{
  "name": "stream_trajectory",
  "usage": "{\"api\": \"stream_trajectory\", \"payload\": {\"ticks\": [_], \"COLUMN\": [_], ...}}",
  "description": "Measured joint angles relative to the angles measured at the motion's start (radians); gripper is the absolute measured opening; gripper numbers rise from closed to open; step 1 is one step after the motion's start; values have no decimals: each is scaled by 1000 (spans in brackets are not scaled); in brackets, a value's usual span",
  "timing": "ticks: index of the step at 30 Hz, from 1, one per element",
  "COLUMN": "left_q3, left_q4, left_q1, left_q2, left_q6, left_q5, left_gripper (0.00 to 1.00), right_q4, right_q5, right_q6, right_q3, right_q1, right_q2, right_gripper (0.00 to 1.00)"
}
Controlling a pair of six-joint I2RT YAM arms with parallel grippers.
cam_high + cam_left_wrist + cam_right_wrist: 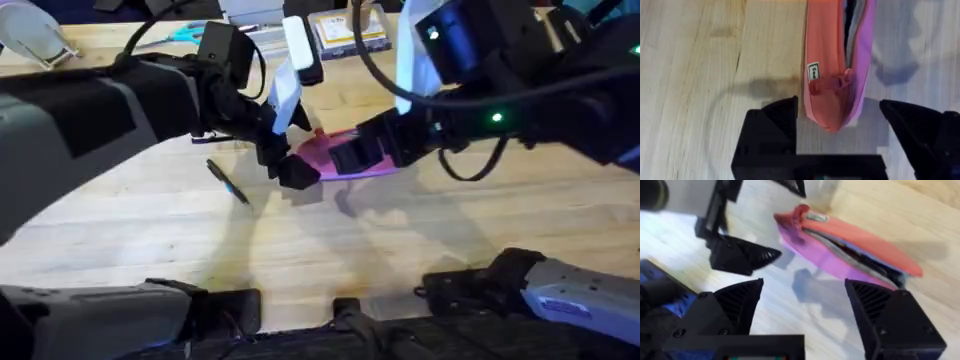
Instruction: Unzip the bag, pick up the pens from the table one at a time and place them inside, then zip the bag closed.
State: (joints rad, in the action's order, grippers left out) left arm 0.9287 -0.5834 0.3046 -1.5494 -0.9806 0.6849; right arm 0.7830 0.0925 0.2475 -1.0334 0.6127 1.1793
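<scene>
The pink bag [372,168] lies on the table [150,230] at mid-centre, with both grippers meeting at it. My left gripper [288,168] is open over the bag's left end. In the left wrist view that end of the bag [827,60] sits between the spread fingers [775,122], with the zipper pull [832,82] there. The zipper gapes, showing grey lining [852,25]. My right gripper [352,155] is open above the bag [850,245], nothing between its fingers [735,305]. One dark pen [228,182] lies on the table left of the bag.
Blue-handled scissors [185,33] lie at the back left, beside a white object [300,45] and a box [345,30] along the far edge. A white stand [30,35] sits at the top left. Bare wood stretches in front of the bag.
</scene>
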Motion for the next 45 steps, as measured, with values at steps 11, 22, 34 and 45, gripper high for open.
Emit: {"api": "stream_trajectory", "payload": {"ticks": [11, 22, 34, 45], "left_q3": [0, 3, 3, 3], "left_q4": [-19, -88, -86, -86], "left_q1": [-13, -201, -206, -206], "left_q2": [1, 266, 275, 275], "left_q6": [1, 8, 8, 8], "left_q5": [0, 0, 0, 0], "left_gripper": [993, 993, 993, 993], "right_q4": [161, 170, 169, 160], "right_q5": [-3, -32, -32, -22], "right_q6": [-211, -1026, -1271, -1274], "right_q3": [-164, -180, -180, -181], "right_q1": [-69, -70, -70, -122], "right_q2": [0, 0, 0, 97], "right_gripper": [998, 998, 216, 34]}}
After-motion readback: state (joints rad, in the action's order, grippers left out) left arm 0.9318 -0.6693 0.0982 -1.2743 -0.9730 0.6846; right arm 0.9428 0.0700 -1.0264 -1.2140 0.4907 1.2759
